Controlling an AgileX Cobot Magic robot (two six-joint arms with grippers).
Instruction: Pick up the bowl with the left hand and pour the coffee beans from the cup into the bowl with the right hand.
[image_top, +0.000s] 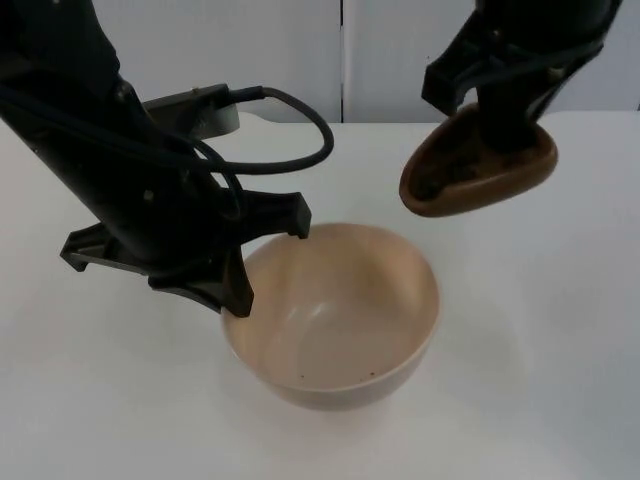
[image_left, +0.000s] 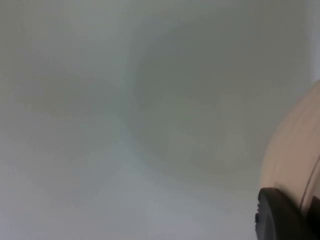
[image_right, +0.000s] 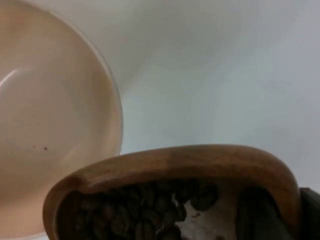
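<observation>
Beige bowl (image_top: 335, 320) over the white table (image_top: 540, 350), left gripper (image_top: 268, 262) clamped on its rim, right gripper (image_top: 500, 130) clamped on a tilted brown wooden cup (image_top: 478, 168) of coffee beans (image_right: 145, 210), held just beside the bowl.

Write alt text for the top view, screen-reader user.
The left gripper holds a beige bowl by its rim above the white table. The right gripper holds a brown wooden cup of coffee beans, tilted toward the bowl. The bowl has no beans yet.
</observation>
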